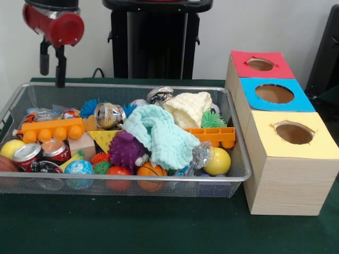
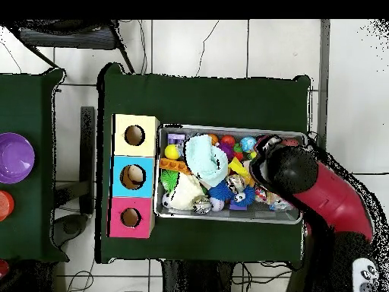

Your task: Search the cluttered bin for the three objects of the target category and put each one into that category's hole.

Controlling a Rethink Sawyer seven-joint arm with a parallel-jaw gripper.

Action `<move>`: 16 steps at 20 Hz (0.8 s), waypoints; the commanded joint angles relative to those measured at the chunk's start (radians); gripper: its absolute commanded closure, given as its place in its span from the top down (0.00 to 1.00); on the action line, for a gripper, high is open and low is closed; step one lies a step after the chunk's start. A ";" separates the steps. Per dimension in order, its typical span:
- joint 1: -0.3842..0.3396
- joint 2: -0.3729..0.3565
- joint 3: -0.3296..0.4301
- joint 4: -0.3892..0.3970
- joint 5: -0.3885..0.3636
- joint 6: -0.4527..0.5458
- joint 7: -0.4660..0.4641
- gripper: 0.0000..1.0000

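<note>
The wire-mesh bin point(image 1: 127, 89) is full of mixed things: a mint cloth point(image 1: 159, 132), a cream knitted hat point(image 1: 188, 108), a purple spiky ball point(image 1: 126, 149), crushed cans point(image 1: 108, 115), an orange plastic block point(image 1: 52, 129) and a yellow ball point(image 1: 218, 161). My gripper point(image 1: 53, 79) hangs above the bin's left end, open and empty, touching nothing. In the overhead view the red arm point(image 2: 292, 171) covers the bin's right end point(image 2: 228, 218) and hides the gripper.
Three wooden boxes stand in a row beside the bin, each with a round hole on top: red point(image 1: 259, 63), blue point(image 1: 275, 94), yellow point(image 1: 294, 132). In the overhead view a purple bowl point(image 2: 15, 157) sits on a separate table at the left.
</note>
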 commanded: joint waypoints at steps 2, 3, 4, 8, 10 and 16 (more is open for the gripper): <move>-0.115 0.040 0.199 0.206 -0.122 -0.081 -0.121 1.00; -0.125 0.043 0.208 0.216 -0.131 -0.098 -0.107 1.00; -0.133 0.044 0.215 0.227 -0.141 -0.112 -0.095 1.00; -0.146 0.040 0.232 0.257 -0.168 -0.146 -0.038 1.00; -0.152 0.032 0.245 0.274 -0.173 -0.159 -0.013 1.00; -0.167 0.046 0.287 0.283 -0.184 -0.214 0.036 1.00</move>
